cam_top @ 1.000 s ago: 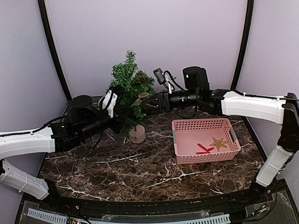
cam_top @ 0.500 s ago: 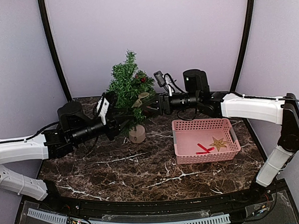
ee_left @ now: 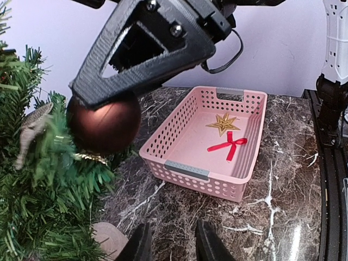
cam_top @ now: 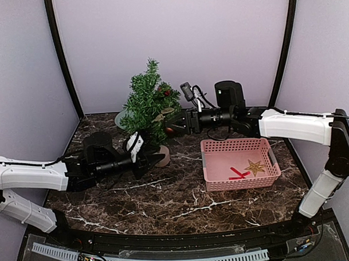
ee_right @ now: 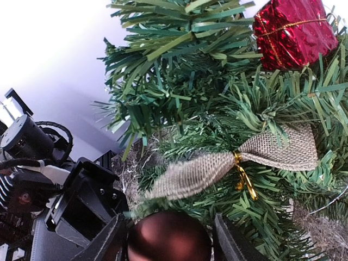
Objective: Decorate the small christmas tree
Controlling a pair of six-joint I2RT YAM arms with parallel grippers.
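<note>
The small christmas tree (cam_top: 146, 103) stands at the back left on its tan base (cam_top: 162, 156); it also fills the right wrist view (ee_right: 217, 109) and the left edge of the left wrist view (ee_left: 27, 206). My right gripper (cam_top: 170, 129) is shut on a dark red ball (ee_right: 168, 239) and holds it against the tree's right side branches; the ball also shows in the left wrist view (ee_left: 103, 122). A burlap bow (ee_right: 239, 160) and a red gift box (ee_right: 293, 30) hang on the tree. My left gripper (ee_left: 171, 247) is open and empty, well above the table beside the base.
A pink basket (cam_top: 239, 184) stands right of the tree, holding a gold star (cam_top: 255, 167) and a red ribbon bow (cam_top: 239, 174). The basket also shows in the left wrist view (ee_left: 185, 169). Purple walls close in the back and sides.
My left arm has drawn back from the tree's branches and come down a little by the base. My right gripper has stayed at the tree with the ball.
</note>
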